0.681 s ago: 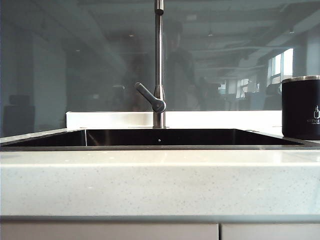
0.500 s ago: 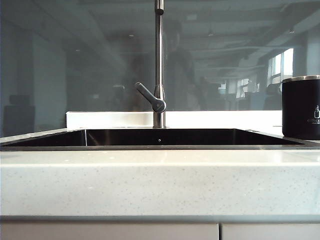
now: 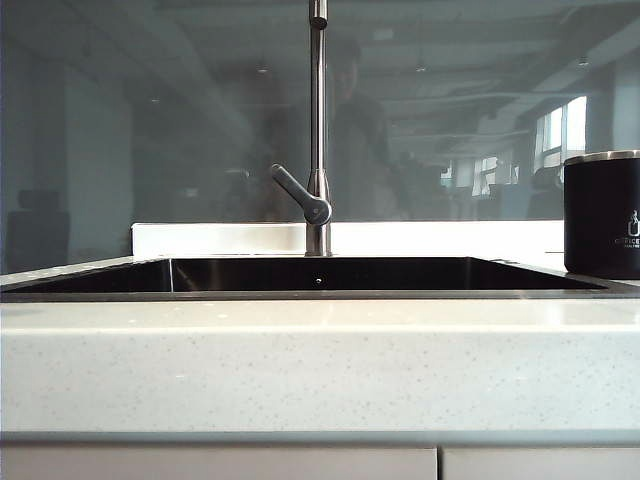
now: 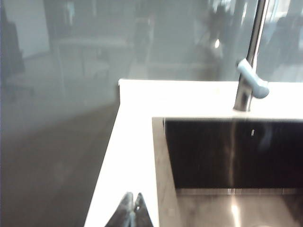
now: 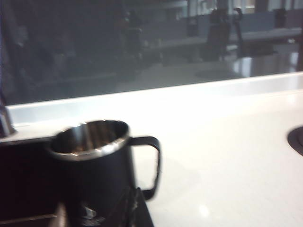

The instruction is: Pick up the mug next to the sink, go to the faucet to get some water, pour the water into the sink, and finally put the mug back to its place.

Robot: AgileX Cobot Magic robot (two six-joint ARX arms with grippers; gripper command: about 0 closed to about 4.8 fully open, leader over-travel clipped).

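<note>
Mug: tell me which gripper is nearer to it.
Right. The right gripper sits shut just before the mug; the left gripper is shut over the counter, across the sink.

Sink (image 3: 320, 275) basin open from above. Faucet (image 3: 318, 130) rises at its rear centre, lever angled left. Mug (image 5: 94, 165) stands upright on the desk (image 5: 227, 156) directly before the closed right pincer (image 5: 134, 208); desk beyond lies open.

The faucet (image 3: 318, 120) top and the mug (image 3: 602, 214) right side are cut off by the exterior view's edges.
</note>
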